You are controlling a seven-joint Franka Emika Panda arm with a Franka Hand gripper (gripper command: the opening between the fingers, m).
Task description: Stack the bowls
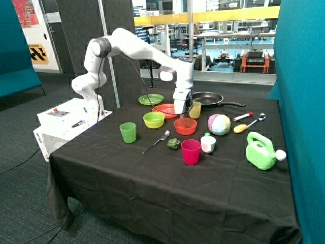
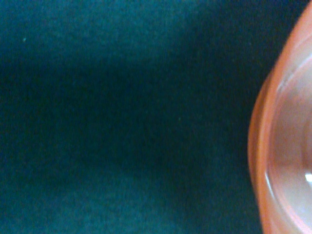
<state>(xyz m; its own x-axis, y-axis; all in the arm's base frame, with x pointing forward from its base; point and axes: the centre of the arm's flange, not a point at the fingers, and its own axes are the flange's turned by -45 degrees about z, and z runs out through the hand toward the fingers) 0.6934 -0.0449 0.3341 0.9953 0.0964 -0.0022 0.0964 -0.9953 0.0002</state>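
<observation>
end effector [image 1: 181, 115] low — seemingly by orange bowl [image 1: 185, 126] | unstacked

One camera stands off beyond the table's [image 1: 152, 203] front corner, facing my arm. My wrist camera looks straight down, very close — both catch the orange bowl [image 1: 185, 126] [image 2: 287, 146].

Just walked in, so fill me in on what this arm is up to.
A Franka arm is working on stacking bowls. Its end effector hangs low just over the orange bowl, which sits alone on the black cloth; the wrist view shows only that bowl's rim and cloth. The yellow-green bowl stands apart beside it. Nothing is stacked yet.
</observation>
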